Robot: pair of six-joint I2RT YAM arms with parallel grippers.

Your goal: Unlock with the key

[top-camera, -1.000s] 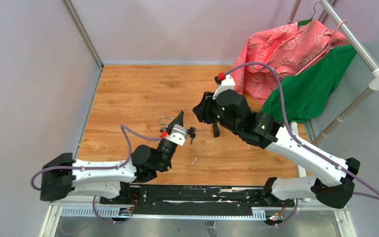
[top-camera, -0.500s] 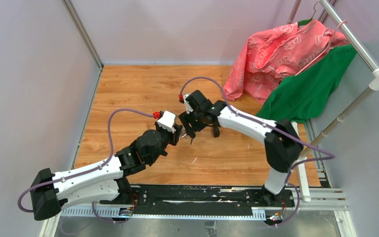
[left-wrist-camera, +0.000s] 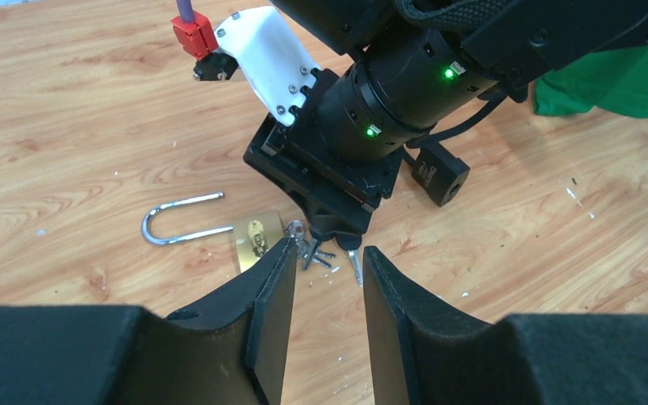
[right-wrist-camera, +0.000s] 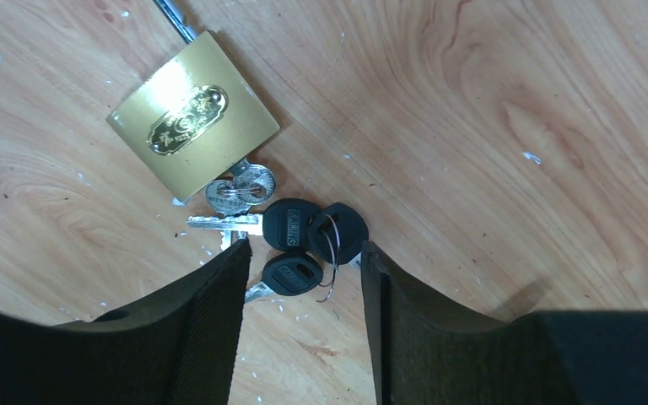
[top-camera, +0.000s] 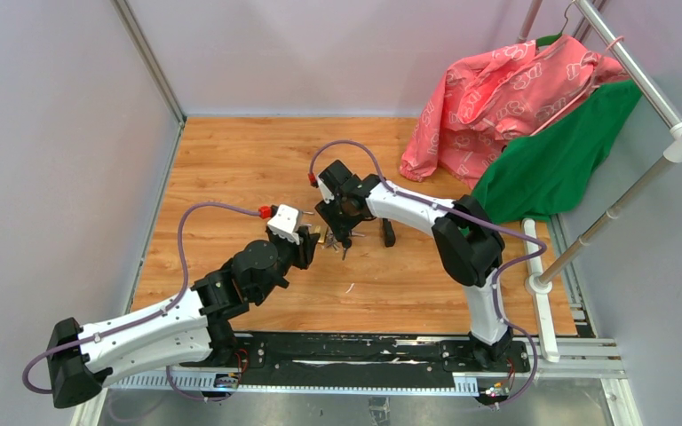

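A brass padlock (right-wrist-camera: 192, 126) with a long steel shackle (left-wrist-camera: 177, 221) lies flat on the wooden floor. A silver key (right-wrist-camera: 238, 186) sits at its bottom edge, joined to a bunch of black-headed keys (right-wrist-camera: 304, 236). My right gripper (right-wrist-camera: 304, 246) is open and points down, just above the black keys with a finger on either side. My left gripper (left-wrist-camera: 329, 246) is open and empty, well above the floor, just short of the padlock (left-wrist-camera: 257, 239) and keys (left-wrist-camera: 316, 251). From above, both grippers (top-camera: 309, 247) (top-camera: 342, 232) meet at the padlock (top-camera: 317, 234).
A small black block (top-camera: 389, 233) lies just right of the keys. Pink cloth (top-camera: 506, 89) and green cloth (top-camera: 555, 151) hang off a metal rack (top-camera: 639, 80) at the back right. Grey walls close the left and back. A white rail (top-camera: 537, 284) runs along the right edge.
My right arm has swung left and come down over the keys. My left arm has come down and turned toward the padlock from the near side.
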